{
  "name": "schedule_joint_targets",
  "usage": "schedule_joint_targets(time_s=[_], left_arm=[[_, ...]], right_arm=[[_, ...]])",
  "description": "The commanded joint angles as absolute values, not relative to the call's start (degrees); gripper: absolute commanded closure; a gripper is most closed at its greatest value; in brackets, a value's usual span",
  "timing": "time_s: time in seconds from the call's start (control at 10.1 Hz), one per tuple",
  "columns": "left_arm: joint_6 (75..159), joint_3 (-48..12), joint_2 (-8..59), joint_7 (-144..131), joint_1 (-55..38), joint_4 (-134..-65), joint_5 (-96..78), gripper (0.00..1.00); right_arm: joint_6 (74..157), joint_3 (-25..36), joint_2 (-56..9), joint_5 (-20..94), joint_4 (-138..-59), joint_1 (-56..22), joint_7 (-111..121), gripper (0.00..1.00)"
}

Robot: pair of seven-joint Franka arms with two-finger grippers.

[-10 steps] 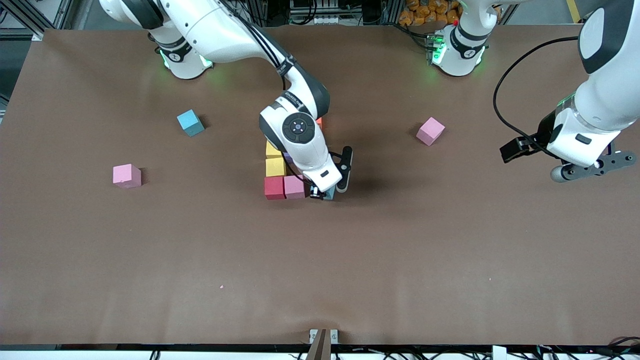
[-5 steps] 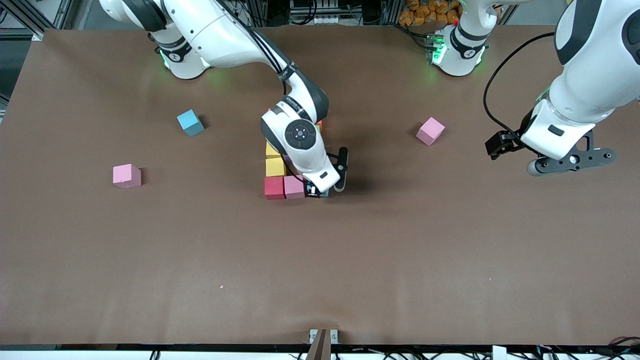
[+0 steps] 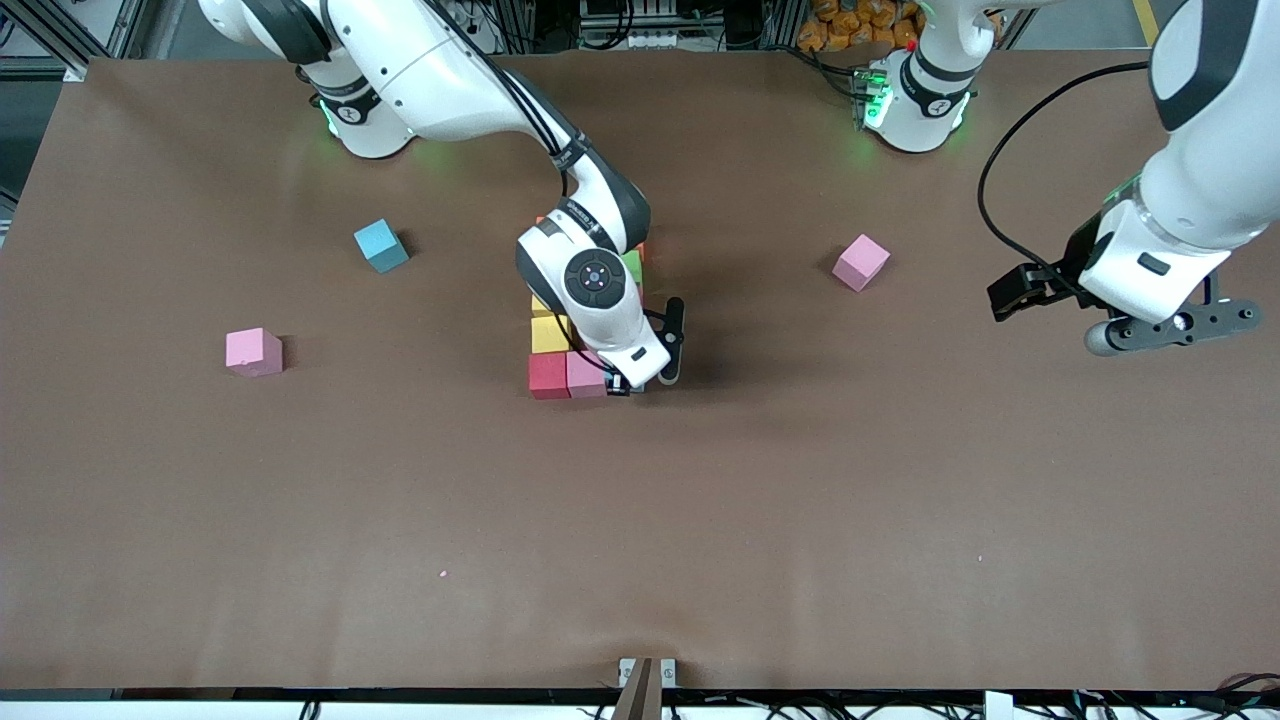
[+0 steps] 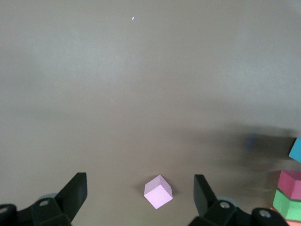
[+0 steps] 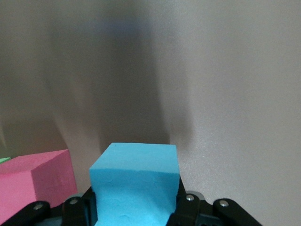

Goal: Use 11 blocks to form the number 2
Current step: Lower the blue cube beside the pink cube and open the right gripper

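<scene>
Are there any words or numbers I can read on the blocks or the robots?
None can be read.
The blocks, like the sky blue block held in the right gripper and the light pink block under the open left gripper, have plain faces.
The right arm's wrist carries a strip of lettering, too small to read.

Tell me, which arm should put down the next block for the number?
Probably the right arm: its pincer is shut on a sky blue block beside the pink block ending the figure's row. The left pincer hangs open and empty.
</scene>
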State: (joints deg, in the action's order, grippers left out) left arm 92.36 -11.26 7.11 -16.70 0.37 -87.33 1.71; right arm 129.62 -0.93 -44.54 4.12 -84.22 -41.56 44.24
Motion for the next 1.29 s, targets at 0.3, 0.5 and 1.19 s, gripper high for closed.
schedule_joint_targets(time_s=[0.3,0.5,1.19], left_arm=[[92.46,-10.37,6.94,-5.45,1.76,-86.05,0.79,0.00],[92.46,-10.28,7.12,-5.54,2.11,-85.52,0.79,0.00],[92.46,-10.37,7.12,-5.54,2.29,-85.52,0.97,0.00]], right_arm=[[133.41,-1.23,-44.47,3.96,-86.57,-41.31,44.91,0.45],[135.34,-1.23,-44.30,3.87,-86.66,-41.74,44.91,0.00],[132.38,-1.32,-38.60,5.35,-88.85,-42.10,42.64,0.00]])
